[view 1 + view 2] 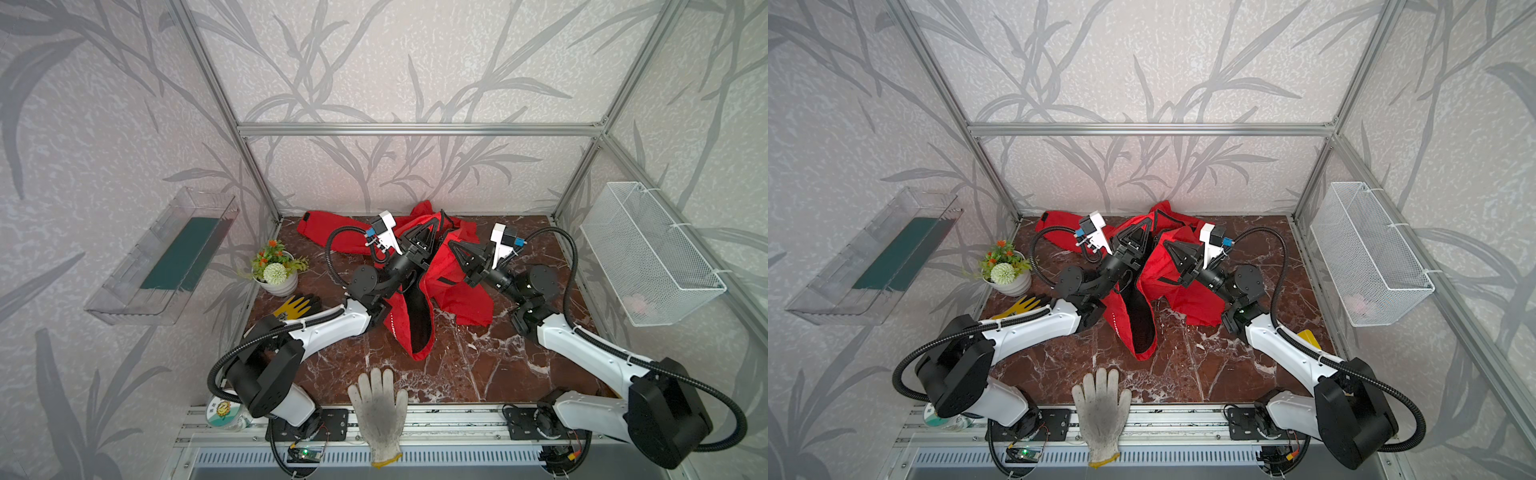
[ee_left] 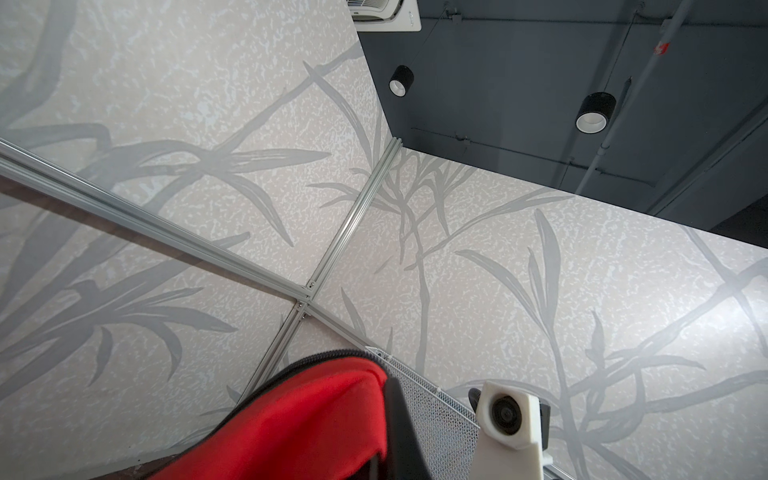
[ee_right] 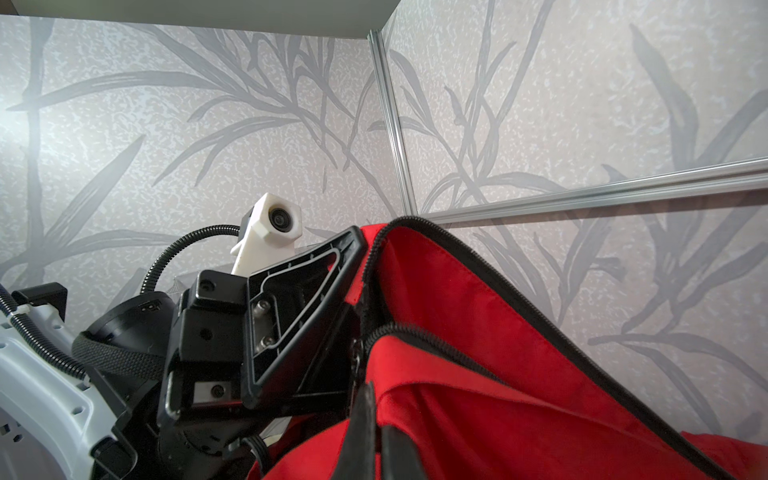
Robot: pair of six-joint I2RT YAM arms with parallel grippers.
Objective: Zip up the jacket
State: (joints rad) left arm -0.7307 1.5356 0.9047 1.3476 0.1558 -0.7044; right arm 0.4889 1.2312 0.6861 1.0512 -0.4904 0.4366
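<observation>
The red jacket lies crumpled on the marble table, its front open and black lining showing, in both top views. The upper part is lifted off the table by both grippers. My left gripper is shut on a jacket edge trimmed with the black zipper; red fabric fills the space by its finger. Just right of it, my right gripper is shut on the other front panel, whose zipper teeth run along the edge.
A flower pot and a yellow-black glove sit at the table's left. A white glove hangs over the front edge. A wire basket hangs on the right wall, a clear tray on the left wall.
</observation>
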